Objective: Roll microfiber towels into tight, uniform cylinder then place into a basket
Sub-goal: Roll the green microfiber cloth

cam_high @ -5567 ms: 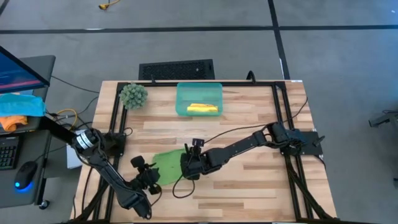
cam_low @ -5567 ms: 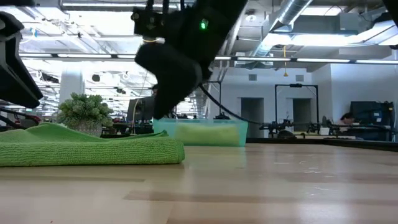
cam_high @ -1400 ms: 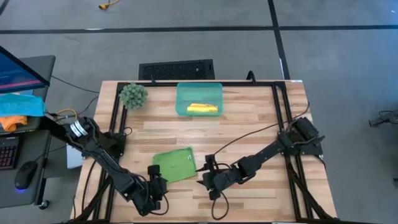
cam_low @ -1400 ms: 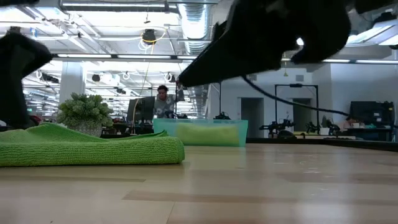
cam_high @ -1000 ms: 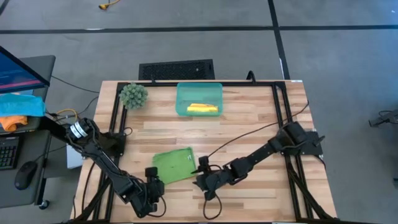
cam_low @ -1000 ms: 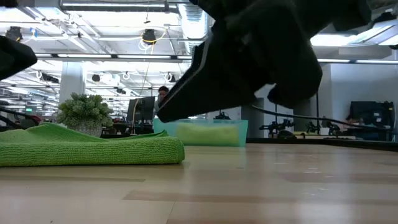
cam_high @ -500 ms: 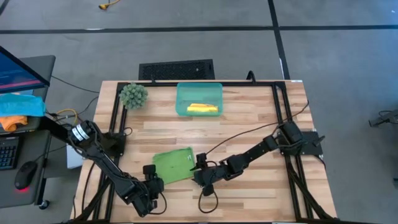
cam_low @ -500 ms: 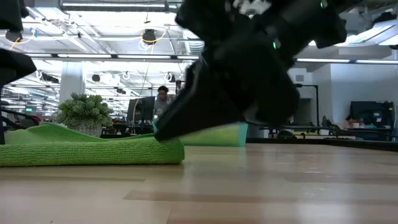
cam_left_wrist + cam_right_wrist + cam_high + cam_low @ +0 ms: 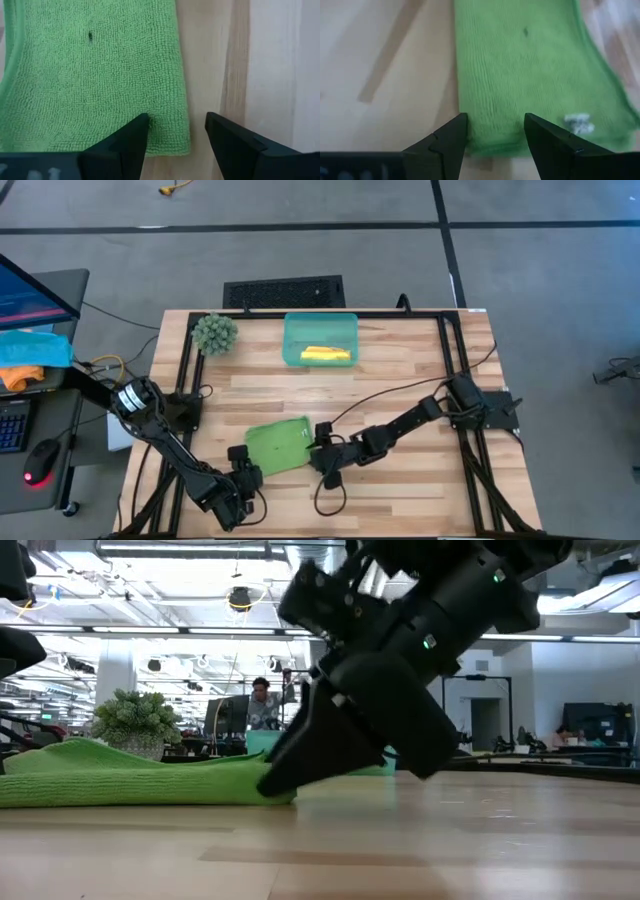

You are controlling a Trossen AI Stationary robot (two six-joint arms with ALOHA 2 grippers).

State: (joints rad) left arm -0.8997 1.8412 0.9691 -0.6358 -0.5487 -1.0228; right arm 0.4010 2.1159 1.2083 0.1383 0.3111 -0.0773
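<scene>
Low in the high view, both jaws are standing apart at opposite corners of the flat lime green towel (image 9: 277,445): left gripper (image 9: 240,463), right gripper (image 9: 322,458); bare surface (image 9: 420,490) is lying rightward.

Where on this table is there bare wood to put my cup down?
Free: the wood between the basket and the green towel, and the far right corner. Crowded: the near edge, where the left gripper and right gripper flank that towel.

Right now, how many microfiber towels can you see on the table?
2. The green towel lies flat on the table's near part, between both claws. The yellow towel lies rolled inside the basket.
</scene>
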